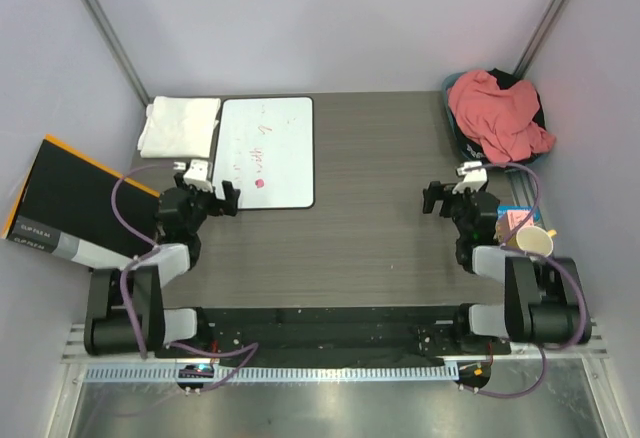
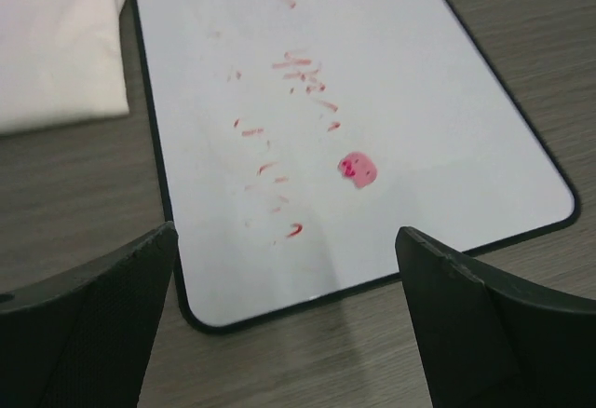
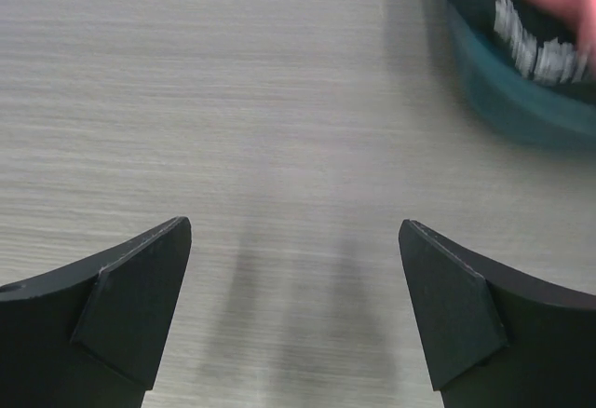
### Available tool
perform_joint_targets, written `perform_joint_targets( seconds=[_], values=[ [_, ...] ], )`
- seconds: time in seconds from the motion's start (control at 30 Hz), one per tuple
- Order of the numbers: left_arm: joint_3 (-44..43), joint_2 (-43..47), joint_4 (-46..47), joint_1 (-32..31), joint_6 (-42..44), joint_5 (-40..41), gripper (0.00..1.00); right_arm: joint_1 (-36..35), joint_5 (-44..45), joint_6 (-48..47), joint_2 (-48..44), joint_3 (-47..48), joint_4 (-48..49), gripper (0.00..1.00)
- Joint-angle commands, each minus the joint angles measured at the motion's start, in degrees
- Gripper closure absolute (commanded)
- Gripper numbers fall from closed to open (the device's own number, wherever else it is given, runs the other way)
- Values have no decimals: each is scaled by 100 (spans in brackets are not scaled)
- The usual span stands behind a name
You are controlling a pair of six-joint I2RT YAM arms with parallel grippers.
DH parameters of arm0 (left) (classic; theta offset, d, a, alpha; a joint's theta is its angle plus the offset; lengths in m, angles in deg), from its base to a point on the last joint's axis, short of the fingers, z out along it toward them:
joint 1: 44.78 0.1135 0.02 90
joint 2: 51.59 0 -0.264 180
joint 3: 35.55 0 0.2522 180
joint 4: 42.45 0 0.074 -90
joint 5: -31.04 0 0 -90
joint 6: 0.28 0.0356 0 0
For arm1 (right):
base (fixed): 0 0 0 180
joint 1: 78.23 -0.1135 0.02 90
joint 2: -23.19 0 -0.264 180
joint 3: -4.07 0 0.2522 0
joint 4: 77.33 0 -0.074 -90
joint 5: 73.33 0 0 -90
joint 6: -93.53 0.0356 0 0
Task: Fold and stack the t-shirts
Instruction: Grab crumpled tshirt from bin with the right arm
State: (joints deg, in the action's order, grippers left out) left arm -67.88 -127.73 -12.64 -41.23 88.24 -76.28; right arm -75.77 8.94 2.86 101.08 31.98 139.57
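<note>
While left arm (image 1: pixel 125 303), right arm (image 1: pixel 525 298) crouch folded, left gripper (image 2: pixel 284 236) wide at whiteboard (image 2: pixel 372 82); right gripper (image 3: pixel 293 226) wide, empty.

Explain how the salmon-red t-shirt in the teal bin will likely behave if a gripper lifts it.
The salmon-red t-shirt lies crumpled, with folds spilling over the teal bin, so it is probably floppy and would sag from the pinch point. It looks like thin cloth, so likely light. It rests on the black t-shirt, which may drag along.
</note>
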Motion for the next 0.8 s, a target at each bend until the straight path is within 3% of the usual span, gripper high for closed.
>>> perform_joint_targets(
  seconds=[0.0,0.03,0.07,0.13,0.17,0.23,0.27,0.3,0.33,0.37,0.47,0.77],
  values=[
    [-1594,994,-3138,-83,858,-1064,0,-17,-1166,-1240,-1197,1850,-2959,0],
    [-1937,996,-3658,-100,851,-828,0,-17,-1283,-1591,-1153,2350,-4557,0],
    [-2636,961,-4507,-109,929,-669,0,-17,-1380,-1951,-1031,3338,-5226,0],
    [-3456,533,-5434,-118,1621,-483,0,-9,-829,-1902,-233,4433,-6751,0],
    [-4296,338,-6265,-127,1833,-457,0,-9,-618,-1937,118,5595,-7249,0],
    [-5161,-449,-7034,-127,2280,-386,0,44,-66,-1728,1330,6770,-8503,0],
    [-6036,-794,-7847,-135,2431,-430,0,105,-71,-1683,1795,7333,-8867,0],
    [-6471,-1084,-8238,-127,2607,-482,0,184,-54,-1639,2166,8400,-9202,0],
    [-6858,-1357,-8573,-135,2835,-613,0,385,16,-1464,2865,8863,-9605,0],
    [-7532,-1873,-9107,-127,2976,-675,0,491,34,-1393,3151,9642,-9731,0],
    [-8232,-2430,-9463,-118,3179,-895,0,843,235,-1357,4171,10893,-10066,2],
    [-8488,-2573,-9271,-179,3637,-782,0,1590,473,-1647,5227,11469,-9865,5]
  ],
)
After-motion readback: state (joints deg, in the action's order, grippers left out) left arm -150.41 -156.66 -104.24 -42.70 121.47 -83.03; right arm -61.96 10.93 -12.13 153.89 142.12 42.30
